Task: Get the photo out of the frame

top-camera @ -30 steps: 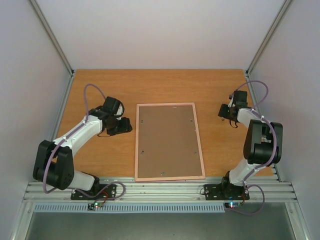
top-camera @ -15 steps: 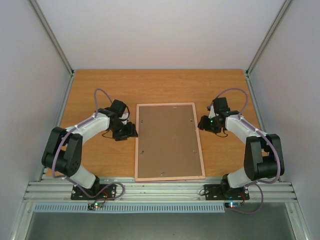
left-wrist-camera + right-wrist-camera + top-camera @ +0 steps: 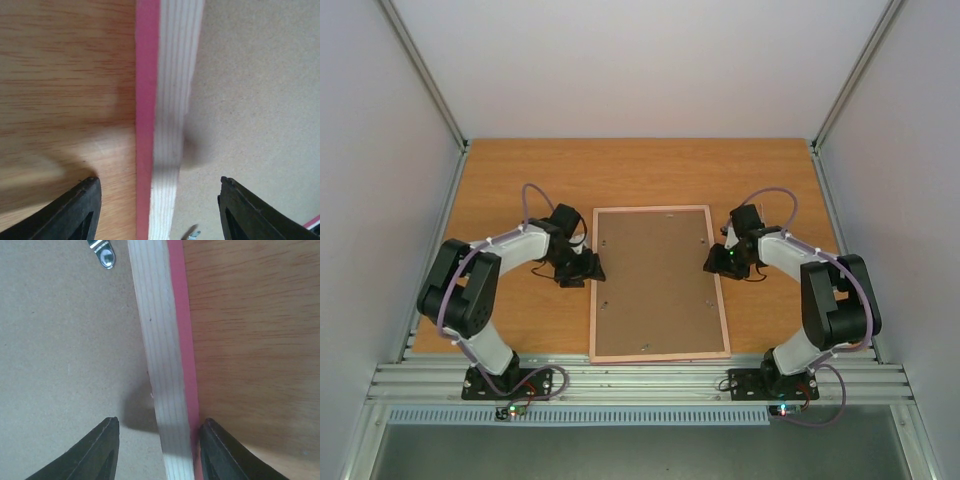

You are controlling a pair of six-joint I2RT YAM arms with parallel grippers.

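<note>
The frame [image 3: 660, 283] lies face down mid-table [image 3: 520, 170], brown back up, its near short edge close to the table's front edge, with bare wood along both long sides and past the far end. The left gripper [image 3: 588, 270] sits at the left long edge, the right gripper [image 3: 715, 260] at the right. Only the wrist views show each claw's fingers spread apart astride the pale rim [image 3: 175, 100], and a metal clip [image 3: 102, 252]; the photo is hidden
</note>
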